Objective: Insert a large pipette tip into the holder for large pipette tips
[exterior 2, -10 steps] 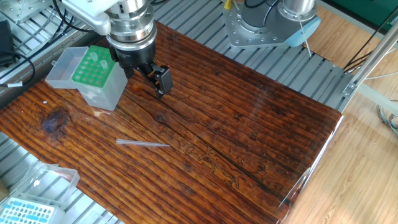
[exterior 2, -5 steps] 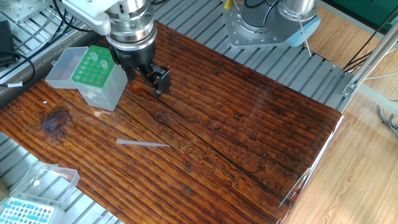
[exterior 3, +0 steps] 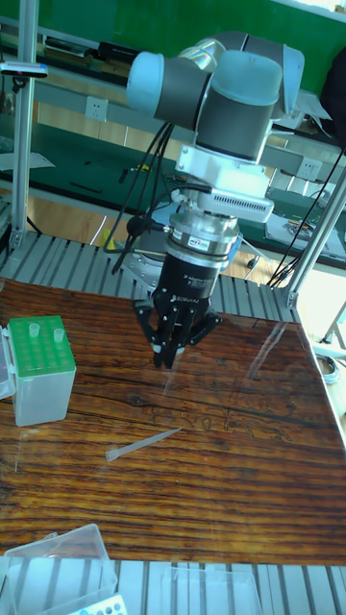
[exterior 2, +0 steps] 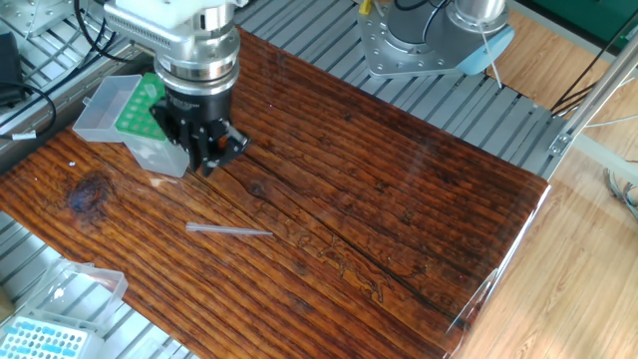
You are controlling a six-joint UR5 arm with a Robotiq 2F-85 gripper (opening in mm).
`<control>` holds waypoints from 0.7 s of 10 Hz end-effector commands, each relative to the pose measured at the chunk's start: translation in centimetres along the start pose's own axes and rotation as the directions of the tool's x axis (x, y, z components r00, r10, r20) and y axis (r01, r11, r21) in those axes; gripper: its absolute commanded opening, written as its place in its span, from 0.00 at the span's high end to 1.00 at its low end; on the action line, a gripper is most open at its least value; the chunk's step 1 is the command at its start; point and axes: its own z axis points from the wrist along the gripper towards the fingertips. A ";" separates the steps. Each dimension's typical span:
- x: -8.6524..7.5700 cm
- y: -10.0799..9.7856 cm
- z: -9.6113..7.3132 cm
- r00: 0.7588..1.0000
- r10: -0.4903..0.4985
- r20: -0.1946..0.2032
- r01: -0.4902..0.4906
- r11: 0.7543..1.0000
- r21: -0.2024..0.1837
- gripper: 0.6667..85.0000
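Wooden surface (exterior 2: 399, 199): gripper (exterior 3: 165, 357) swung toward seven o'clock, rotated, fingers near-closed, empty; large pipette tip (exterior 2: 229, 230) lying flat at five o'clock of green-racked holder (exterior 3: 40, 370), awaiting pickup.

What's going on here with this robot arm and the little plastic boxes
A single robot arm is working over a wooden table. Its gripper hangs above the wood with nothing held; the jaws are shut. The large pipette tip lies loose on the table in front of it, untouched. The holder for large pipette tips, green rack on top and lid open, sits off to the side with two tips already standing in it.
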 end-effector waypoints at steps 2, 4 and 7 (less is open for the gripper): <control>-1.2 0.4 3.5 0.993 -0.117 0.014 0.117 0.993 0.005 1.00; -1.2 0.6 4.1 0.987 -0.162 0.013 0.162 0.987 0.011 1.00; -1.2 0.8 4.8 0.972 -0.235 0.013 0.235 0.972 0.006 1.00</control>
